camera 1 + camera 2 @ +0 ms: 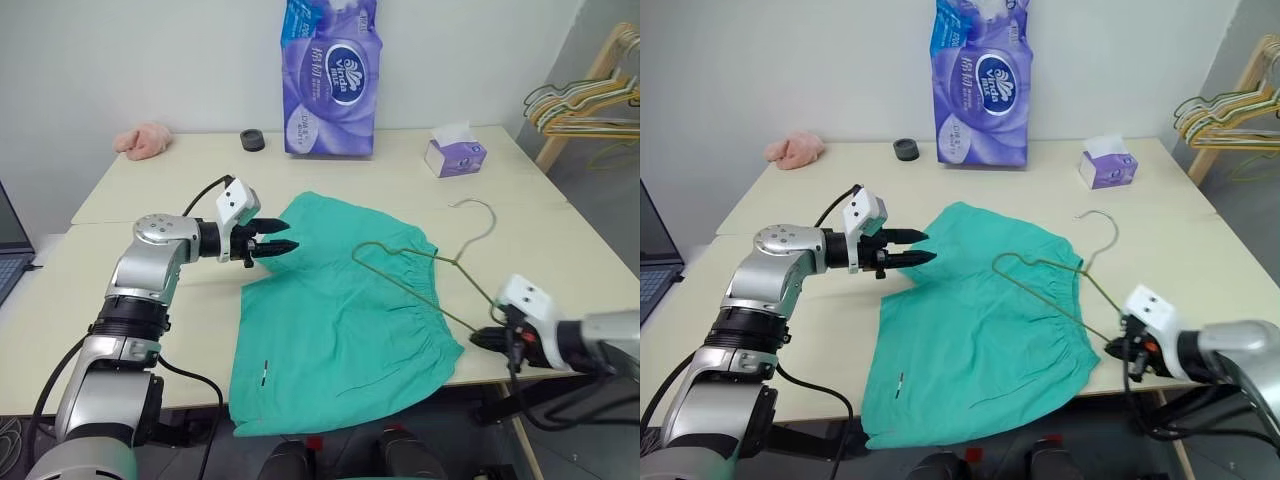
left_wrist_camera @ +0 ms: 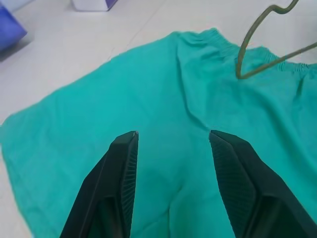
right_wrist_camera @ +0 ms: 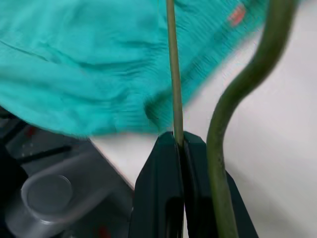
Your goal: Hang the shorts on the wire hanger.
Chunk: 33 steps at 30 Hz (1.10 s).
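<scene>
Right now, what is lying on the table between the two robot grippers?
The teal-green fabric shorts lie spread between the left gripper and the right gripper, with the thin olive wire hanger across them, seen in the left eye view.

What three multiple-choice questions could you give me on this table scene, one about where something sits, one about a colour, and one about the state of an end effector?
1. Where does the tissue box stand?
A. on the shorts
B. on the table's far side, right of the purple pack
C. beside the laptop

2. What colour are the shorts?
A. teal-green
B. pink
C. purple

3. What is the right end effector doing?
A. hanging open above the table
B. closed on the wire hanger
C. gripping the shorts

Answers:
1. B, it sits on the table near the far edge, right of the purple pack.
2. A, the fabric is teal-green throughout.
3. B, its fingers pinch the wire hanger in the right wrist view.
</scene>
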Each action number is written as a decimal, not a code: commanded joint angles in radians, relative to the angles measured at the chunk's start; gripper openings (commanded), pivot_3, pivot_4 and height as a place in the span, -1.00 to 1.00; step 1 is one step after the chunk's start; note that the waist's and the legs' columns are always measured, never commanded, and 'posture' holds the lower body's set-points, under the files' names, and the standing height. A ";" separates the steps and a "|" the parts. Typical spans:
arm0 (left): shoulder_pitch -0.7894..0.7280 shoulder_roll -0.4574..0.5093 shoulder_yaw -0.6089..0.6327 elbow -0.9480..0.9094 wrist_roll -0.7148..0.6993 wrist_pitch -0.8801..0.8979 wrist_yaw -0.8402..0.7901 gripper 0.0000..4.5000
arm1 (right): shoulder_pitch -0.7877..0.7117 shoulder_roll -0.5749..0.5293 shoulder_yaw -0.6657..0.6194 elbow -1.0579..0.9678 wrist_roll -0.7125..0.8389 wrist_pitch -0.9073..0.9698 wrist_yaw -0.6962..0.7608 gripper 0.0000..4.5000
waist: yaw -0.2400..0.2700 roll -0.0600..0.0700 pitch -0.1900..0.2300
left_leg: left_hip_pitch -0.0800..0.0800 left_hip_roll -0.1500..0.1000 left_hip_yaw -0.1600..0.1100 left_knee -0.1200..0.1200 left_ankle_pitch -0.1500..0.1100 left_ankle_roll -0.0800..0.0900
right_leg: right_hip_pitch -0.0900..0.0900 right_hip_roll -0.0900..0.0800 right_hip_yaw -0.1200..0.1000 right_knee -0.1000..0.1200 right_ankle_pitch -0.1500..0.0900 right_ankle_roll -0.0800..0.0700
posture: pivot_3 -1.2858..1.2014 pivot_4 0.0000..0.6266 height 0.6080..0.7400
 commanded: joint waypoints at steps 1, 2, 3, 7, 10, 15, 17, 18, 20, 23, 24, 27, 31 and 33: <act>0.053 0.031 -0.025 -0.139 -0.060 0.081 -0.090 0.07 | 0.090 0.035 -0.161 -0.034 0.039 0.058 -0.028 -1.00 | -0.001 0.000 0.000 | 0.000 0.000 0.000 0.000 0.000 0.000 | 0.000 0.000 0.000 0.000 0.000 0.000 | -0.10 -0.75 1.00; 0.068 0.037 -0.032 -0.165 -0.070 0.102 -0.108 0.07 | 0.117 0.049 -0.186 -0.041 0.047 0.070 -0.036 -1.00 | -0.002 0.000 0.000 | 0.001 0.000 0.000 0.000 0.000 0.000 | 0.000 0.000 0.000 0.000 0.000 0.000 | -0.10 -0.74 1.00; 0.081 0.040 -0.041 -0.188 -0.077 0.118 -0.123 0.07 | 0.145 0.069 -0.209 -0.048 0.056 0.087 -0.047 -1.00 | -0.002 0.000 0.000 | 0.001 0.000 0.000 0.000 0.000 0.000 | 0.000 0.000 0.000 0.000 0.000 0.000 | -0.10 -0.74 1.00; 0.100 0.032 -0.066 -0.221 -0.078 0.132 -0.139 0.07 | 0.219 0.119 -0.247 -0.061 0.079 0.118 -0.082 -1.00 | -0.003 0.000 0.000 | 0.003 0.001 0.001 0.001 0.000 0.000 | 0.002 0.001 0.001 0.001 -0.003 0.005 | -0.11 -0.74 1.00; 0.097 0.014 -0.073 -0.230 -0.082 0.129 -0.138 0.07 | 0.264 0.135 -0.249 -0.070 0.094 0.128 -0.093 -1.00 | -0.005 0.000 0.000 | 0.005 0.001 0.002 0.001 0.000 0.000 | 0.004 0.002 0.002 0.001 -0.003 0.005 | -0.11 -0.74 1.00; 0.073 -0.030 -0.077 -0.207 -0.050 0.072 -0.098 0.07 | 0.313 0.151 -0.249 -0.100 0.128 0.161 -0.116 -1.00 | -0.005 0.000 0.000 | 0.004 0.001 0.003 0.001 0.000 0.000 | 0.004 0.002 0.003 0.000 -0.004 0.006 | -0.11 -0.73 1.00; 0.072 -0.032 -0.079 -0.211 -0.046 0.066 -0.098 0.07 | 0.323 0.151 -0.255 -0.106 0.137 0.165 -0.121 -1.00 | -0.007 0.000 0.000 | 0.004 0.001 0.003 0.001 0.000 0.000 | 0.004 0.002 0.004 0.000 -0.004 0.006 | -0.11 -0.73 1.00; 0.073 -0.031 -0.081 -0.214 -0.044 0.062 -0.098 0.07 | 0.327 0.154 -0.259 -0.111 0.145 0.171 -0.123 -1.00 | -0.007 0.000 0.000 | 0.005 0.001 0.003 0.001 0.000 0.000 | 0.004 0.002 0.004 0.000 -0.004 0.006 | -0.11 -0.73 1.00; 0.075 -0.028 -0.086 -0.218 -0.038 0.049 -0.100 0.07 | 0.338 0.155 -0.264 -0.123 0.162 0.180 -0.125 -1.00 | -0.006 0.000 0.000 | 0.005 0.001 0.003 0.001 0.000 0.000 | 0.004 0.002 0.003 0.000 -0.004 0.006 | -0.11 -0.73 1.00; 0.072 -0.033 -0.080 -0.213 -0.032 0.039 -0.084 0.07 | 0.351 0.150 -0.273 -0.144 0.195 0.186 -0.114 -1.00 | -0.005 0.000 0.000 | 0.005 0.001 0.003 0.001 0.000 0.000 | 0.004 0.002 0.003 0.000 -0.004 0.006 | -0.11 -0.73 1.00; 0.069 -0.036 -0.077 -0.206 -0.029 0.034 -0.075 0.07 | 0.353 0.145 -0.276 -0.151 0.208 0.186 -0.108 -1.00 | -0.006 0.000 0.000 | 0.005 0.001 0.003 0.001 0.000 0.000 | 0.004 0.002 0.004 0.000 -0.004 0.006 | -0.11 -0.73 1.00; 0.053 -0.036 -0.074 -0.162 -0.003 -0.001 -0.049 0.07 | 0.344 0.130 -0.282 -0.156 0.233 0.191 -0.107 -1.00 | -0.006 0.000 0.000 | 0.005 0.001 0.004 0.001 0.000 0.000 | 0.004 0.002 0.004 0.000 -0.004 0.006 | -0.11 -0.74 1.00; 0.014 -0.041 -0.050 -0.081 0.019 -0.054 -0.002 0.07 | 0.342 0.102 -0.280 -0.148 0.247 0.182 -0.108 -1.00 | -0.005 0.000 0.000 | 0.005 0.001 0.004 0.001 0.000 0.000 | 0.004 0.002 0.004 0.000 -0.004 0.006 | -0.10 -0.74 1.00; -0.001 -0.039 -0.044 -0.051 0.024 -0.075 0.011 0.07 | 0.340 0.092 -0.268 -0.147 0.257 0.179 -0.105 -1.00 | -0.005 0.000 0.000 | 0.004 0.001 0.003 0.001 0.000 0.000 | 0.004 0.002 0.003 -0.001 -0.004 0.006 | -0.10 -0.74 1.00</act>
